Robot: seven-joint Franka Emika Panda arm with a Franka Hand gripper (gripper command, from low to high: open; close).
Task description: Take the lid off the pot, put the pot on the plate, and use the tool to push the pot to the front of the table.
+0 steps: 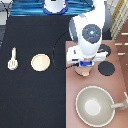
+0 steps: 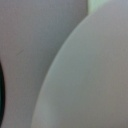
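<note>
Black surface [image 1: 35, 95] w/ brownish-pink stove top [image 1: 107, 80] at exterior view's right, blue-striped strip [image 1: 30, 7] along top edge, hand [image 1: 84, 66] over stove.

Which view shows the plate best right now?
The exterior view: the plate lies whole on the table, between the tool and the stove. The wrist view shows none of it. The gripper sits over the stove.
</note>
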